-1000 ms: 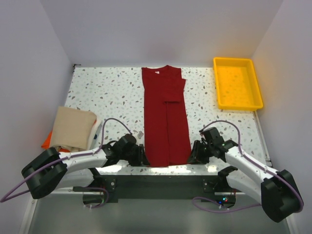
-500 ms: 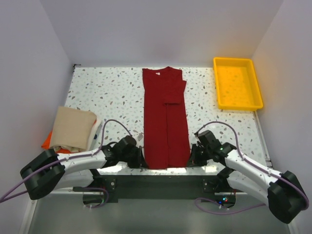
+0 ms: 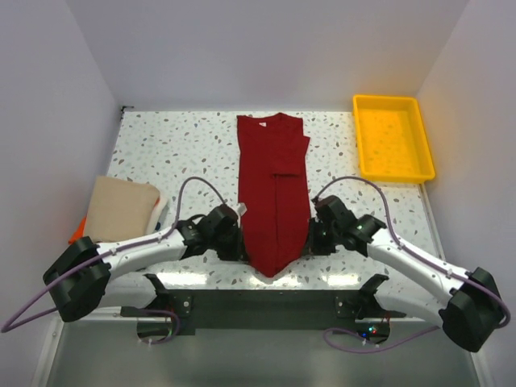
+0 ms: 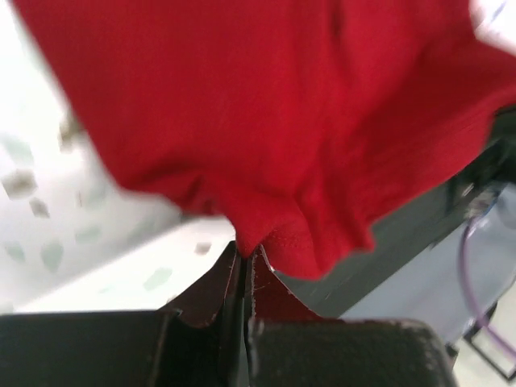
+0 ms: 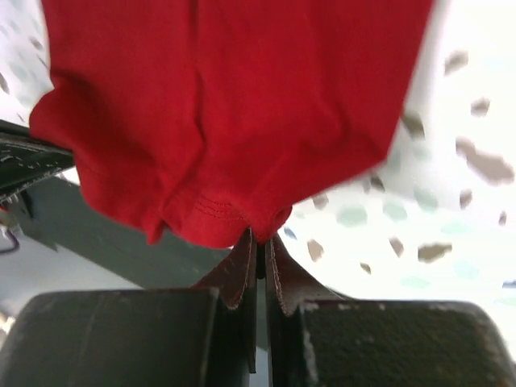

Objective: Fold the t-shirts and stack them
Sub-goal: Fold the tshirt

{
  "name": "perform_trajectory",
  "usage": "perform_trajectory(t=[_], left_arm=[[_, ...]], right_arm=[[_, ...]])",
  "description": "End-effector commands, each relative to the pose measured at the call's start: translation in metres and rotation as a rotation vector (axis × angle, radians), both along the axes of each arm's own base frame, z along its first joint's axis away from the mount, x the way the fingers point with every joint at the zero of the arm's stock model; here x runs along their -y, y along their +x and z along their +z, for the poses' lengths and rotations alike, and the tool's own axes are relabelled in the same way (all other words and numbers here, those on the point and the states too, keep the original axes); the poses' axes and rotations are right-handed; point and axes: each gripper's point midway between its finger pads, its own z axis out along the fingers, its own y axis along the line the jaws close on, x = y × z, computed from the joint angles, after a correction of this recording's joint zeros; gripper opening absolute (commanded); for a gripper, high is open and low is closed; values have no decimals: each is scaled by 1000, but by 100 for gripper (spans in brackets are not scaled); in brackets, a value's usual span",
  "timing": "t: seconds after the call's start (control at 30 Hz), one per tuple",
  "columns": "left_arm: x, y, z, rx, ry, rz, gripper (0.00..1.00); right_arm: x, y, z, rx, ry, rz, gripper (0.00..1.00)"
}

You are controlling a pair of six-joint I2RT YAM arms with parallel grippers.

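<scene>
- Pinching the lower left corner of the dark red t-shirt point(image 3: 274, 185), the left hand point(image 3: 239, 242) is pressed tight together, with only cloth between its fingers point(image 4: 211, 290).
- From the left wrist, the red hem bunches into a small gathered fold right at the closed tips and spreads out above them.
- The right hand point(image 3: 310, 239) grips the lower right corner in the same way. Its fingers point(image 5: 234, 278) are clamped together on a stitched fold of hem, with no gap showing.
- The shirt lies lengthwise down the middle of the speckled surface point(image 3: 177, 153), collar at the far end, with a small white neck label point(image 3: 260, 121) showing there.
- Its sides are folded inward into a narrow strip.
- Between the two hands the bottom edge sags to a point close to the near edge of the surface.
- A folded tan t-shirt point(image 3: 119, 211) sits at the left edge, well apart from the red one. An orange t-shirt point(image 3: 77, 234) peeks out beneath it.
- A yellow tray point(image 3: 393, 98) rests at the far right corner.
</scene>
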Motion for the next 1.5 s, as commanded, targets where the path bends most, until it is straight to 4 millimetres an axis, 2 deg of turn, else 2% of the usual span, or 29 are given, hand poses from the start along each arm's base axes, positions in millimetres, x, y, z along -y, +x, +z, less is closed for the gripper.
perform_trajectory(t=[0.0, 0.03, 0.07, 0.1, 0.13, 0.17, 0.2, 0.27, 0.3, 0.33, 0.4, 0.43, 0.47, 0.5, 0.57, 0.6, 0.73, 0.87, 1.07, 1.33, 1.47], left_arm=[[20, 52, 39, 138, -65, 30, 0], [24, 62, 43, 149, -77, 38, 0], [32, 76, 57, 181, -103, 45, 0], [32, 89, 62, 197, -105, 70, 0], [33, 100, 60, 205, -95, 88, 0], [35, 115, 69, 224, -110, 115, 0], [40, 124, 68, 230, -121, 124, 0], [44, 142, 76, 248, -127, 159, 0], [48, 150, 71, 248, -128, 169, 0], [50, 155, 71, 245, -132, 184, 0], [55, 172, 76, 261, -151, 214, 0], [56, 177, 71, 248, -148, 231, 0], [56, 186, 74, 258, -155, 251, 0], [56, 191, 68, 253, -150, 262, 0], [54, 205, 70, 256, -161, 295, 0], [53, 210, 68, 254, -159, 306, 0], [38, 234, 68, 262, -165, 371, 0], [29, 253, 69, 269, -169, 392, 0], [20, 276, 70, 281, -175, 411, 0], [14, 299, 61, 275, -159, 422, 0], [12, 304, 59, 271, -156, 428, 0]], right_arm=[[-19, 43, 20, 112, -17, 5, 0], [-27, 54, 25, 137, -2, 0, 0], [-31, 62, 27, 147, -5, -4, 0], [-36, 76, 31, 164, -9, -20, 0], [-40, 89, 35, 193, -1, -34, 0], [-41, 98, 36, 201, -2, -44, 0], [-43, 113, 37, 199, -5, -71, 0], [-46, 132, 38, 213, 8, -90, 0], [-44, 147, 42, 223, 18, -120, 0], [-44, 156, 35, 215, 12, -134, 0], [-40, 177, 38, 225, 27, -175, 0], [-39, 186, 39, 236, 31, -184, 0], [-37, 192, 31, 221, 12, -194, 0], [-35, 202, 36, 239, 12, -203, 0], [-32, 213, 27, 227, -4, -216, 0], [-34, 220, 30, 232, 0, -218, 0], [-28, 239, 24, 220, 1, -248, 0], [-25, 248, 22, 210, 19, -262, 0], [-9, 265, 20, 201, 44, -308, 0], [3, 286, 17, 196, 65, -326, 0], [5, 296, 17, 197, 82, -329, 0]])
